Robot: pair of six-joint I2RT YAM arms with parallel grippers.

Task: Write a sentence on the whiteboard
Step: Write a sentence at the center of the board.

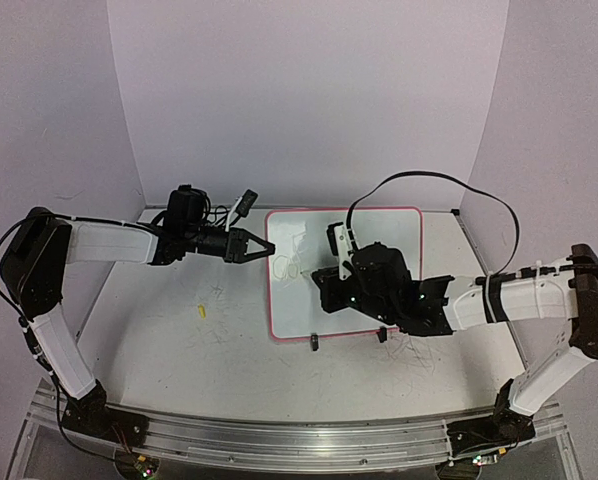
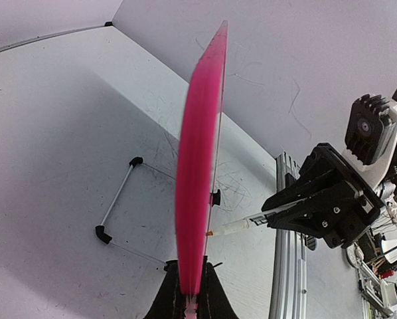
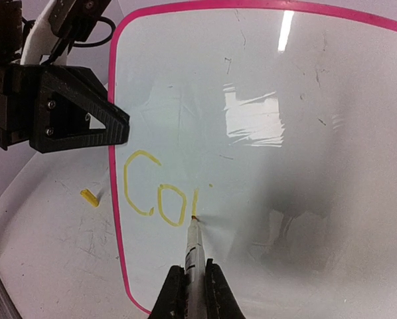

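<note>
Right wrist view: right jaws closed on marker (image 3: pixel 193 249) barrel, tip touching whiteboard (image 3: pixel 305 80) at end of yellow sentence (image 3: pixel 152 196), so far "Co" plus first stroke of third letter. Left wrist view: left jaws clamped on pink rim (image 2: pixel 197 166) at board's left edge. Board propped on table (image 1: pixel 159 330), centre, between arms. Judgement: board light, stiff, glossy face slippery; likely to tip or skid under pen pressure. Best hold at rim, clear of writing; light, steady tip pressure.

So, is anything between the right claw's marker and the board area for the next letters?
Nothing visible. The marker tip rests on the whiteboard after "Co"; the left claw only grips the left rim.
</note>
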